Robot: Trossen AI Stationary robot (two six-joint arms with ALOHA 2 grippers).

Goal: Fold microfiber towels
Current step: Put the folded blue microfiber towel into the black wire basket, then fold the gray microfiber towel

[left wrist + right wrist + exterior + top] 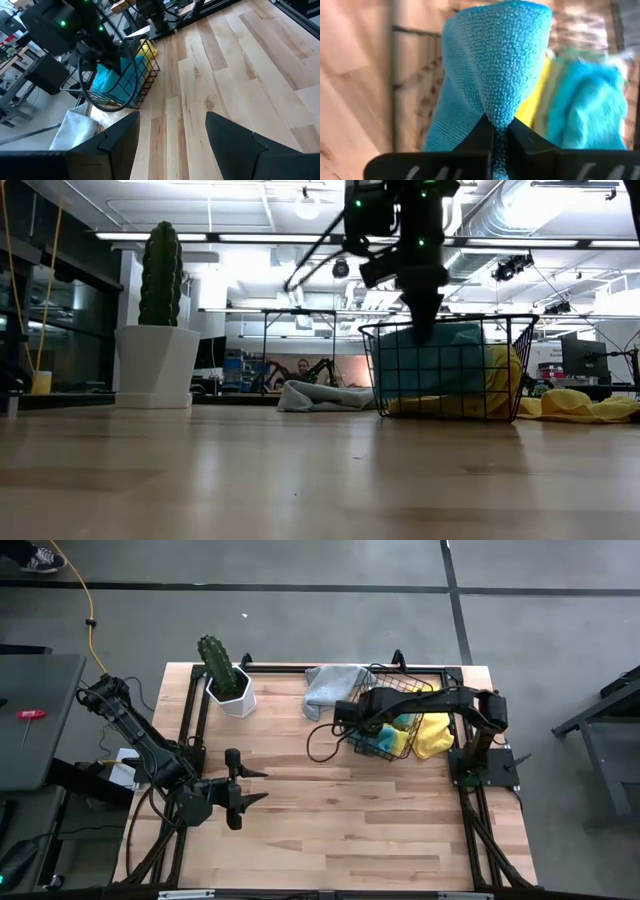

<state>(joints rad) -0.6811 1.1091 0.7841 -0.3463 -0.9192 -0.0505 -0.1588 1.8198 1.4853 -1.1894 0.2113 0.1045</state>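
Note:
A black wire basket [392, 690] stands at the table's far right with teal [440, 350] and yellow [432, 735] towels in it. A grey towel [330, 688] lies on the table left of the basket. My right gripper [495, 131] reaches down into the basket, shut on a teal towel [495, 65]. My left gripper [262, 786] is open and empty over the table's left half, its fingers [120, 135] level above bare wood. My right gripper pinches a bunched fold of the teal towel [496, 117] between its two fingers, at their free ends. The fingers point down into the basket from above. The cloth rises in a peak to the fingers, and the rest of it lies in the basket.
A potted cactus in a white pot [228, 680] stands at the far left. A yellow towel [585, 405] lies beside the basket on the table at the right. A black cable [322, 740] loops beside the basket. Bare wood [340, 830] spreads across the near half.

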